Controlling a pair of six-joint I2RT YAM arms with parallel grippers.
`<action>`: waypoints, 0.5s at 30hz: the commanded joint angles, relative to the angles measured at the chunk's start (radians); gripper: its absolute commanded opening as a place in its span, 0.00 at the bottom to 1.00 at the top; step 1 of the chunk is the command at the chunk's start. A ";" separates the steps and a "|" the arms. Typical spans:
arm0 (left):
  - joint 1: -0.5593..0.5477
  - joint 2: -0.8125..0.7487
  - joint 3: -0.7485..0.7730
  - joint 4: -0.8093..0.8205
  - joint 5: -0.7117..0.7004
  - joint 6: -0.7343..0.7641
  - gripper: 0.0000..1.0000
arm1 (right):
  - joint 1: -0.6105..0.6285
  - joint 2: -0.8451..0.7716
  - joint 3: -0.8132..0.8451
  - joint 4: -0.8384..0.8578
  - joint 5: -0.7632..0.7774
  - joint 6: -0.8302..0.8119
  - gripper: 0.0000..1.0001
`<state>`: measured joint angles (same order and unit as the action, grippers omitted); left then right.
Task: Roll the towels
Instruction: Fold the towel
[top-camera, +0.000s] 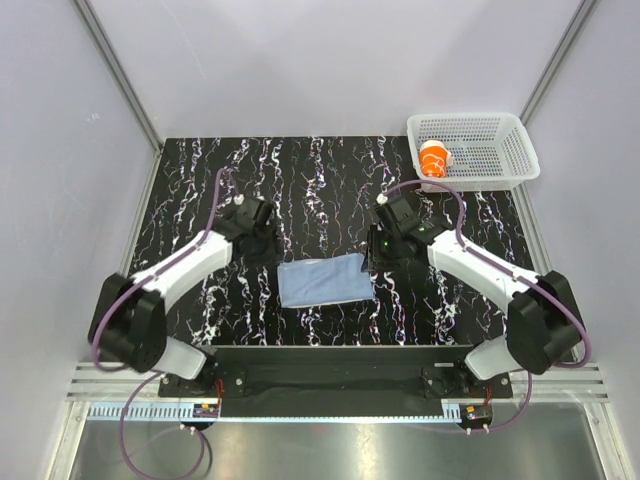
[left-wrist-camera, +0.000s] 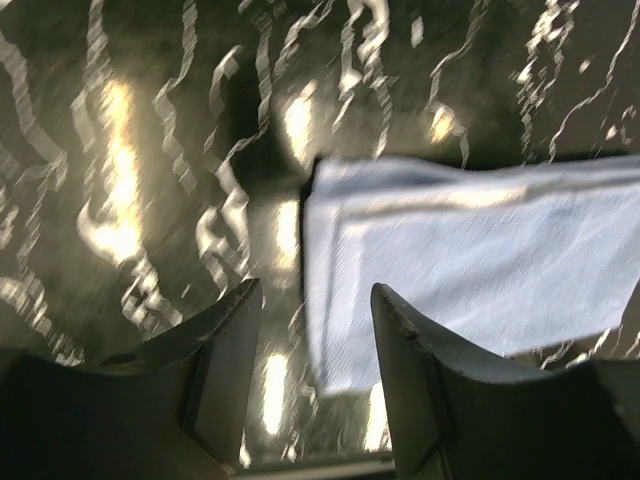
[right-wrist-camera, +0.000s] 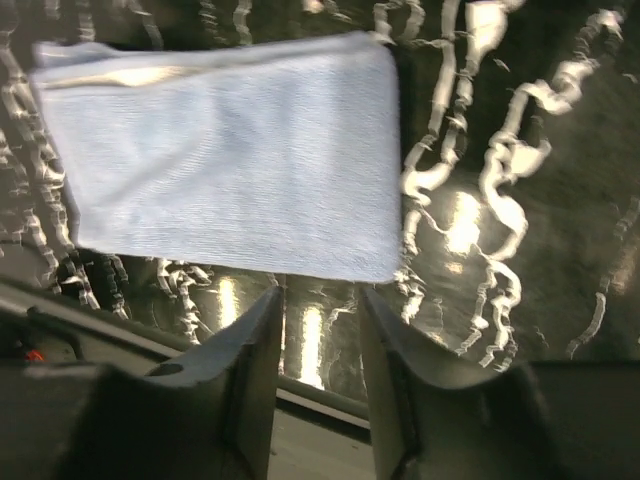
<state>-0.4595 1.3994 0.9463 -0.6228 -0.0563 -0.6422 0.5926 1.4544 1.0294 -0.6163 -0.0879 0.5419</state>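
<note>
At the middle of the table (top-camera: 190, 190), between the two arms, the pale blue towel (top-camera: 322, 281) lies flat, folded into an oblong and not yet rolled. The orange towel (top-camera: 435, 158) sits as a tight roll in the left end of the white mesh basket (top-camera: 495, 140) at the table's far right corner. That half of the job looks finished, and the blue towel is the step in hand.

The left pincer (left-wrist-camera: 315, 292) hovers over the towel's left end, its jaws partly apart and holding nothing, with the cloth's short edge running beneath the gap. The right pincer (right-wrist-camera: 318, 300) hangs just beside the towel's right end, likewise part open and empty. Neither appears to touch the cloth.

The next move probably calls for both pincers to drop onto one edge of the towel, nip it at matching spots and turn it over on itself. They would need to keep level with each other so the roll starts straight. The table looks glossy, so the soft cloth may slide rather than curl.
</note>
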 joint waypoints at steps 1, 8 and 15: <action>-0.014 0.104 0.060 0.092 0.022 0.033 0.52 | -0.004 0.024 0.024 0.088 -0.130 -0.028 0.33; -0.031 0.248 0.112 0.132 0.050 0.026 0.49 | -0.004 0.138 -0.006 0.226 -0.231 0.001 0.20; -0.038 0.280 0.101 0.164 0.073 0.026 0.37 | -0.004 0.198 -0.100 0.305 -0.262 0.038 0.18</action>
<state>-0.4908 1.6775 1.0149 -0.5175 -0.0166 -0.6270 0.5926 1.6424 0.9619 -0.3813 -0.3069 0.5575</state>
